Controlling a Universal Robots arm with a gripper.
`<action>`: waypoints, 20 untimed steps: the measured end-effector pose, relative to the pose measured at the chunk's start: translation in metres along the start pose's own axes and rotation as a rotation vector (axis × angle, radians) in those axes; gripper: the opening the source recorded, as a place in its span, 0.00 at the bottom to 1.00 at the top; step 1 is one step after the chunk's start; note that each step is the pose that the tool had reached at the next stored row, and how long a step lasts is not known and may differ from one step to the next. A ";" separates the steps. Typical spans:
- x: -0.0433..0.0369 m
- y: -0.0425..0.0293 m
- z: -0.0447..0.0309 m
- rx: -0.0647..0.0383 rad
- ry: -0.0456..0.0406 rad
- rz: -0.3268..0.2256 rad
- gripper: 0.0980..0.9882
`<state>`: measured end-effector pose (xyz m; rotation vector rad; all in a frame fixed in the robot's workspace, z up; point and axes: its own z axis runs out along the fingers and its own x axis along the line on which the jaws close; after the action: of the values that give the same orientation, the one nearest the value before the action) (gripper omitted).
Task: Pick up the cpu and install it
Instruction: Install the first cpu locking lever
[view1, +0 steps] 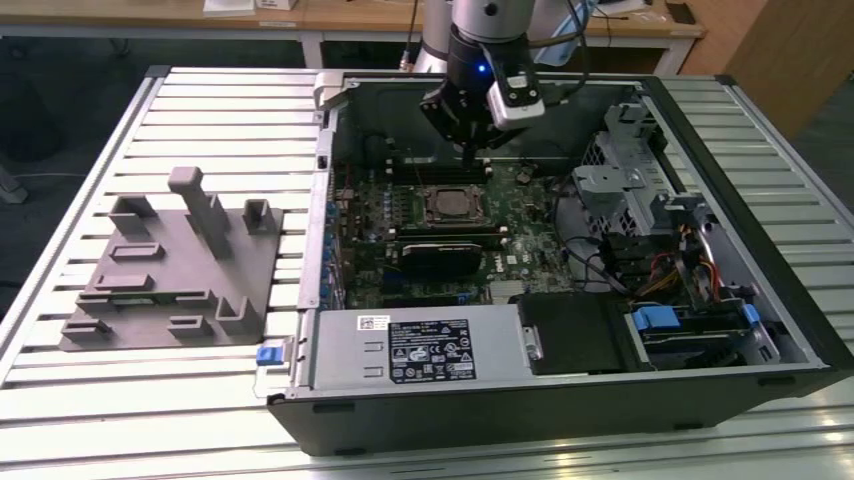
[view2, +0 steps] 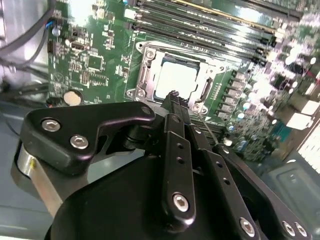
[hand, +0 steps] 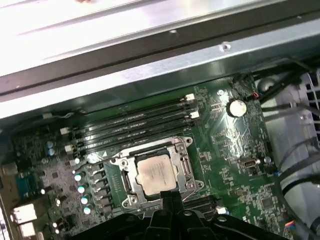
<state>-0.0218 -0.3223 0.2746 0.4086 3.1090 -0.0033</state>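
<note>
While the cpu (hand: 156, 173) already sits in its socket (hand: 131, 199) just below, the gripper (view2: 173, 100) hangs closed, holding nothing

Fingers (hand: 167, 197) overlap cpu (hand: 157, 174) edge; no contact.

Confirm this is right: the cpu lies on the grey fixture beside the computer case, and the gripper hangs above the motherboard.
Not quite. The cpu lies in the motherboard socket inside the computer case, as both wrist views show, not on the grey fixture. The gripper does hang above the motherboard.
</note>
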 end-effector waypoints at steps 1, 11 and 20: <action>0.0000 0.0000 0.0000 0.000 0.0000 -0.018 0.01; 0.0000 0.0000 0.0008 -0.001 -0.0003 -0.198 0.01; 0.0132 -0.0036 0.0022 -0.005 0.0000 -0.240 0.01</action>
<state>-0.0355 -0.3223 0.2723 0.0340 3.1353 0.0029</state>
